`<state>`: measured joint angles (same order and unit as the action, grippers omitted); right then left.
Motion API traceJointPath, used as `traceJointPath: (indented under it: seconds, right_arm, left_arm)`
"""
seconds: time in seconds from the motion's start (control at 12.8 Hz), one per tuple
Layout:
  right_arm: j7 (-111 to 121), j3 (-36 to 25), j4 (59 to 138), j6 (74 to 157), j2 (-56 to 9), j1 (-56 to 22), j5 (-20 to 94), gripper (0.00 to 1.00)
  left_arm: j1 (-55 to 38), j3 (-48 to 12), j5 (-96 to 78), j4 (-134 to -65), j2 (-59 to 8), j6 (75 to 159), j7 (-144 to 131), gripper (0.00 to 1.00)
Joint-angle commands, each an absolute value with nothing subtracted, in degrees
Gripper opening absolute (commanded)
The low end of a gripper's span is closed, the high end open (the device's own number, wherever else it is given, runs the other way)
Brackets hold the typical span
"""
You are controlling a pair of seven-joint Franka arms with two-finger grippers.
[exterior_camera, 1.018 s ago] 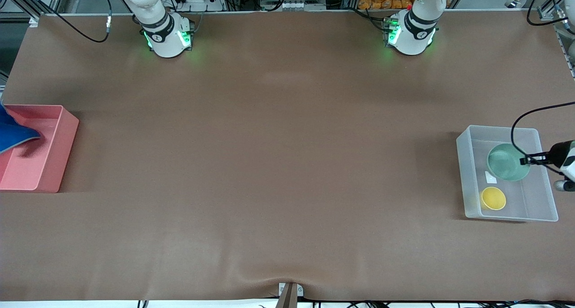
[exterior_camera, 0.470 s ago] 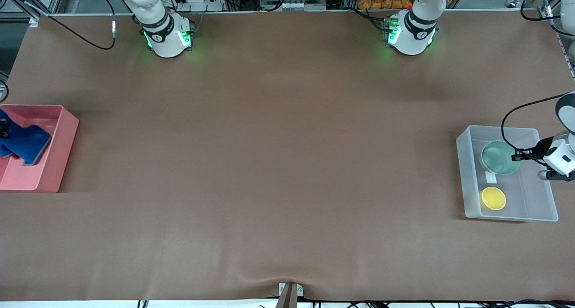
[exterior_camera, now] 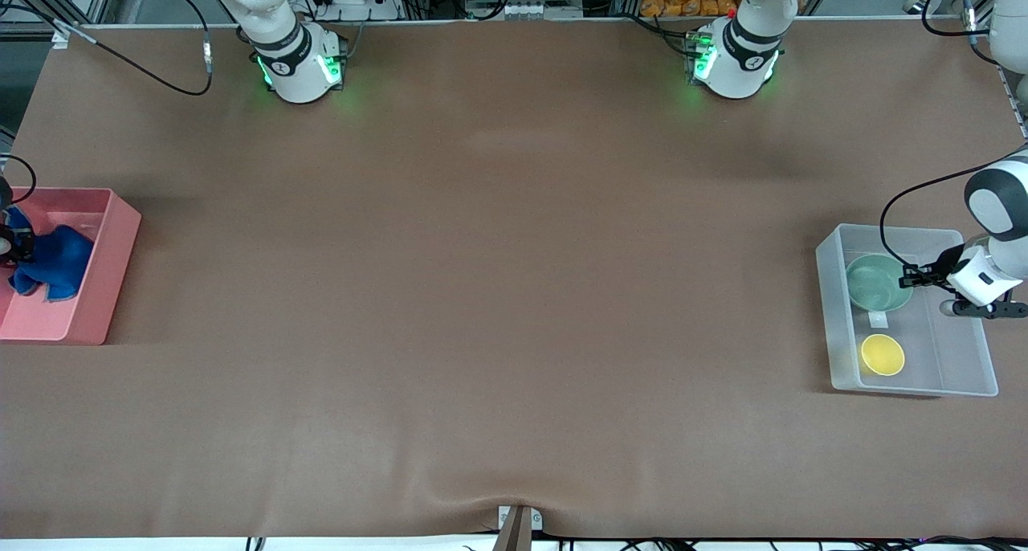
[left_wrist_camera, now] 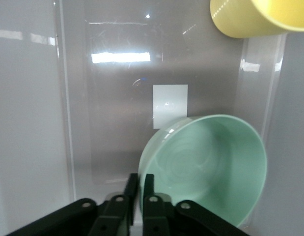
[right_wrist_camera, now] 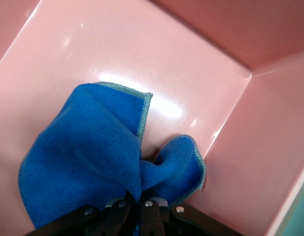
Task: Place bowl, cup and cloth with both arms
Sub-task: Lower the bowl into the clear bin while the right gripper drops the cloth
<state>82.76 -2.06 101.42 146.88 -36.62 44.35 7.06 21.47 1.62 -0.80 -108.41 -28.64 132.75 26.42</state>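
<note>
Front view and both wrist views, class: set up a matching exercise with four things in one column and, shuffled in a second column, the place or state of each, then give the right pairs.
Things:
1. mint-green bowl
2. yellow cup
3. blue cloth
4. left tool

Places or states:
A. bunched up in the pink bin, pinched by the right tool
B. standing free in the clear bin, nearer the front camera than the bowl
C. shut on a rim
D. tilted in the clear bin, held by its rim

Pairs: 1-D, 2-B, 3-A, 4-C
</note>
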Motion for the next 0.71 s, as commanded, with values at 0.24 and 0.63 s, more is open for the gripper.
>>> traceJointPath:
  seconds: [0.24,0.63]
  right_arm:
    - [82.18,-2.20,100.11,146.25,-36.30,42.98,8.00,1.00]
    - [78.51,-2.29,100.20,138.89,-28.76,39.73,7.91,1.00]
  left_arm:
    - [20.83,1.41,0.53,-106.27,-28.74,134.03,27.86,1.00]
    - [18.47,1.06,-0.08,-98.63,-28.04,128.43,27.42,1.00]
